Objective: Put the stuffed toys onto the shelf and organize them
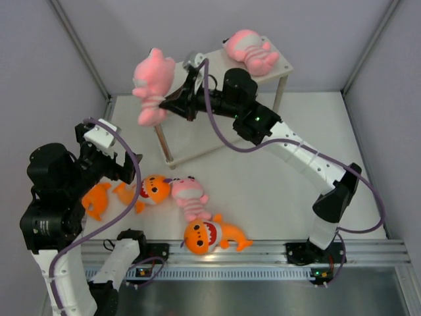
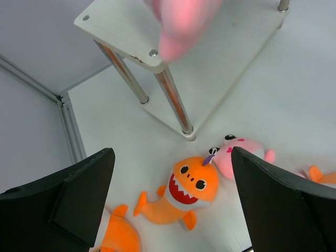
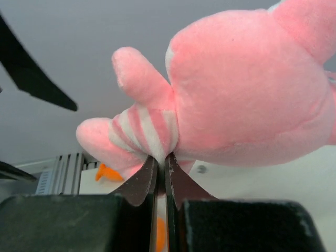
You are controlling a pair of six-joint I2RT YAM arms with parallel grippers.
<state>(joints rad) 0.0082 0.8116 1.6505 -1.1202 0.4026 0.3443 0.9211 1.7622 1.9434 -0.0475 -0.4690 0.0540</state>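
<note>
Nearest the front rail (image 1: 263, 250), an orange shark (image 1: 209, 236) lies on the white table (image 1: 276, 191). Just behind it a pink toy (image 1: 189, 196) rests against a second shark (image 1: 154, 189), and a third shark (image 1: 97, 199) sits partly under the left arm (image 1: 59, 191). The left gripper (image 1: 130, 170) hangs above these with its jaws wide apart, holding nothing. Farther back, the right gripper (image 3: 161, 163) is clamped on the striped belly of a second pink toy (image 1: 154, 82), held in the air by the left corner of the shelf (image 1: 279, 66). A third pink toy (image 1: 248, 51) lies on the shelf's top board.
</note>
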